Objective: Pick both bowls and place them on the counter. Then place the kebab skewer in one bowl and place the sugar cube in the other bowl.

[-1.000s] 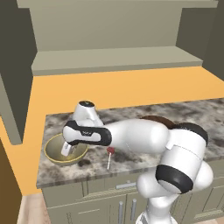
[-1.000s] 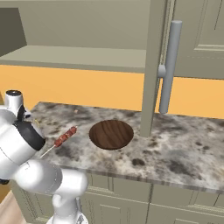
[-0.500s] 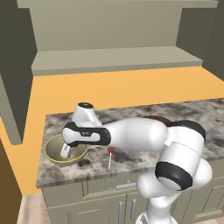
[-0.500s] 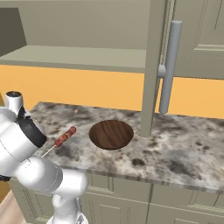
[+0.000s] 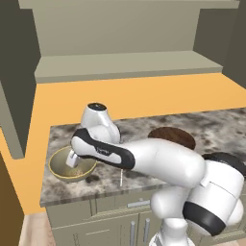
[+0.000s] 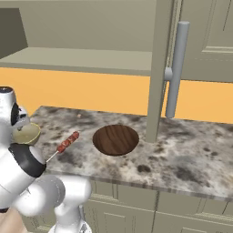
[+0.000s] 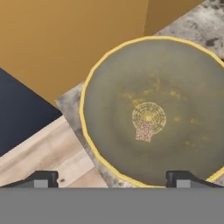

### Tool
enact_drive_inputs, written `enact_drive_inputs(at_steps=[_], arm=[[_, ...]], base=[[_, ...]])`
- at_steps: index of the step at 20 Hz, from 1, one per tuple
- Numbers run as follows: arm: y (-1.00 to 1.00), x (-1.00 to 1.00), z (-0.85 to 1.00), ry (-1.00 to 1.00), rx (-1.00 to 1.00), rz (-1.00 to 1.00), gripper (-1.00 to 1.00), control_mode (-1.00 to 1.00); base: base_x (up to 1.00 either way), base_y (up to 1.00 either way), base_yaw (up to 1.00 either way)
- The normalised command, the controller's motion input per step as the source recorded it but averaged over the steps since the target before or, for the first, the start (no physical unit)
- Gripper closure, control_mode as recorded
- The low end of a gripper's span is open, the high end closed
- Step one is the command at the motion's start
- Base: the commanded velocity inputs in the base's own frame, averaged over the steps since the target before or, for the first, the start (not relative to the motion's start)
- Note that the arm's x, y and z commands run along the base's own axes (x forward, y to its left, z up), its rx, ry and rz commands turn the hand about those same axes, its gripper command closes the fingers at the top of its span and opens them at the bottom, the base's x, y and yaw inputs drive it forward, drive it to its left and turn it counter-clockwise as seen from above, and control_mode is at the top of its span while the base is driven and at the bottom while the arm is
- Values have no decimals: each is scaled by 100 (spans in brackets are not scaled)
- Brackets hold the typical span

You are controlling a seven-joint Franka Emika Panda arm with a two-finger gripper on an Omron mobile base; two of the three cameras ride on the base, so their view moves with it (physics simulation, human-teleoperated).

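Sugar cube (image 7: 144, 130) inside beige-olive bowl (image 7: 113, 109), beneath spread gripper (image 7: 111, 178)

A plain orange surface (image 5: 144, 96) lies past the jaws, with an olive-grey shelf (image 5: 125, 65) above it. Pale wood floor (image 7: 39, 148) shows below the jaws. A tall cabinet door with a grey handle (image 6: 175, 68) stands far to their right.
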Motion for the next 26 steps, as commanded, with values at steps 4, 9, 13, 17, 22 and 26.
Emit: enact_drive_inputs(at_steps=[4,9,13,17,22,26], arm=[[-53,-26,32,-2,0,-15,-100,-100],[-58,-19,47,0,-1,-19,-100,-100],[-68,-11,23,-1,0,-18,-100,-100],[-71,-13,0,0,2,-33,-100,-100],[-63,-10,0,0,5,-30,-100,-100],[-52,-3,-7,0,6,-23,-100,-100]], base=[[0,0,0],[0,0,0],[0,0,0],[0,0,0],[0,0,0],[0,0,0]])
